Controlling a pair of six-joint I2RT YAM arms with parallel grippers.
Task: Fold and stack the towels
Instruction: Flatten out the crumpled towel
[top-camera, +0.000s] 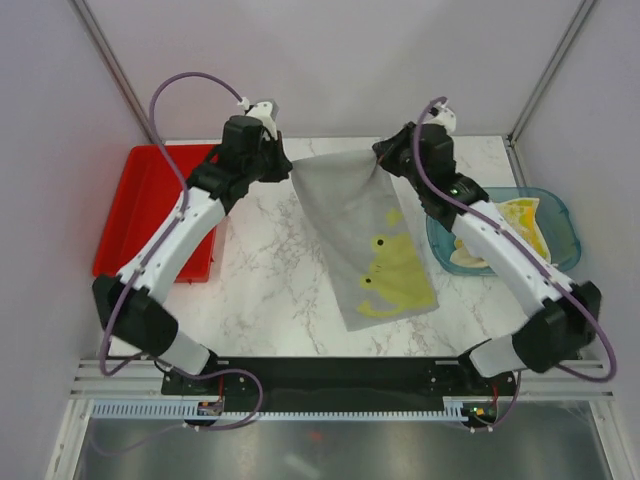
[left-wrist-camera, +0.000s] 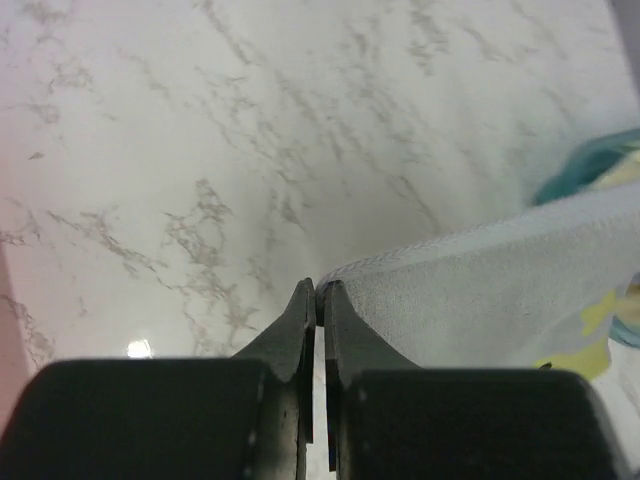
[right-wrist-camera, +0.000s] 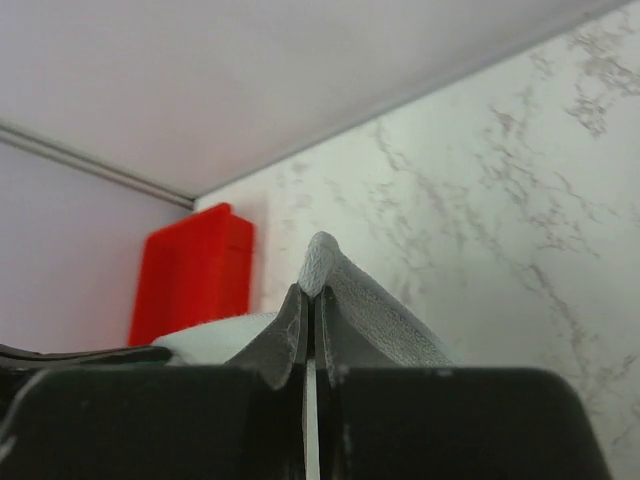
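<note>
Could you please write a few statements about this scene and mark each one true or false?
1. The left gripper and right gripper are both shut on the grey towel. True.
2. The grey towel lies folded in half. False: it is spread out, held by its two far corners.
3. The teal bin holds yellow and cream towels. True.
4. A towel lies in the red tray. False: the part of the tray that shows holds none.
</note>
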